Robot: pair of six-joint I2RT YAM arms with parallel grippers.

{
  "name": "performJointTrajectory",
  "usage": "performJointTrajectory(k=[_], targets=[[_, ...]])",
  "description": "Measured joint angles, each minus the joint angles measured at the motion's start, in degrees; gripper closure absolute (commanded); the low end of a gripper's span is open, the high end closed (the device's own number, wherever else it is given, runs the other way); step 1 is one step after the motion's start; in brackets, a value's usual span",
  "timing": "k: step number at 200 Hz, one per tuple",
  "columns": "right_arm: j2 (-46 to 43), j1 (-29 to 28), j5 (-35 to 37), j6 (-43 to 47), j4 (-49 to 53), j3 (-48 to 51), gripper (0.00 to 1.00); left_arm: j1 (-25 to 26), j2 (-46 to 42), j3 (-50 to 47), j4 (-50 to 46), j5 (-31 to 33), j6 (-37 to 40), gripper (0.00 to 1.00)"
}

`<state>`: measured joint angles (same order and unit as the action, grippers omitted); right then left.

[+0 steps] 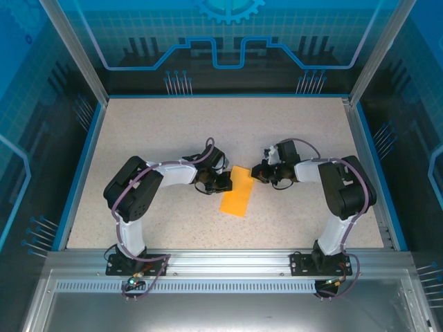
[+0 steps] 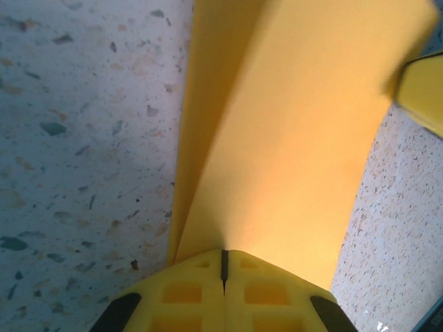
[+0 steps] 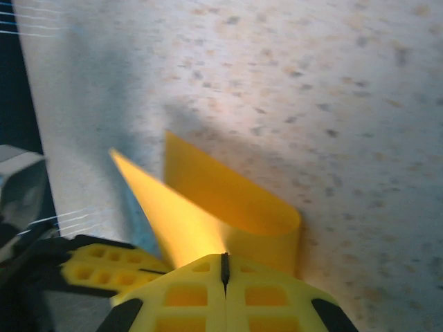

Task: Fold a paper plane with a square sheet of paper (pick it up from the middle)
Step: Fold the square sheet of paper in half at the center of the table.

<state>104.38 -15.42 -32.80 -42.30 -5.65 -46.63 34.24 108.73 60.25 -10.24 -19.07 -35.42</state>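
The square sheet of paper (image 1: 237, 194) is orange-yellow and doubled over into a long narrow strip in the middle of the table. My left gripper (image 1: 223, 182) is shut on its left edge, and my right gripper (image 1: 258, 171) is shut on its upper right end. In the left wrist view the two layers of the sheet (image 2: 291, 124) run away from my shut left gripper (image 2: 223, 254). In the right wrist view the sheet (image 3: 228, 200) curls in a loop from my shut right gripper (image 3: 224, 257). The paper plane is not yet folded.
The speckled beige table (image 1: 166, 131) has a blue rim and transparent walls around it. An aluminium rail (image 1: 228, 259) runs along the near edge by the arm bases. The left gripper's yellow fingers (image 3: 104, 268) show close by in the right wrist view.
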Motion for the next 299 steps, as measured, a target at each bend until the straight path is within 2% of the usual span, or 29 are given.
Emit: performJointTrajectory(k=[134,180,272,299], targets=[[0.72,0.48,0.90,0.15,6.23,-7.41,1.00,0.00,0.04,0.02,0.04,0.00,0.00,1.00],[5.09,0.63,1.25,-0.52,5.44,-7.26,1.00,0.00,0.04,0.02,0.02,0.00,0.00,1.00],[5.25,3.10,-2.19,-0.94,4.83,-7.10,1.00,0.00,0.04,0.00,0.07,0.00,0.00,1.00],[5.29,3.06,-1.03,0.00,8.22,-8.68,1.00,0.00,0.04,0.00,0.07,0.00,0.00,1.00]])
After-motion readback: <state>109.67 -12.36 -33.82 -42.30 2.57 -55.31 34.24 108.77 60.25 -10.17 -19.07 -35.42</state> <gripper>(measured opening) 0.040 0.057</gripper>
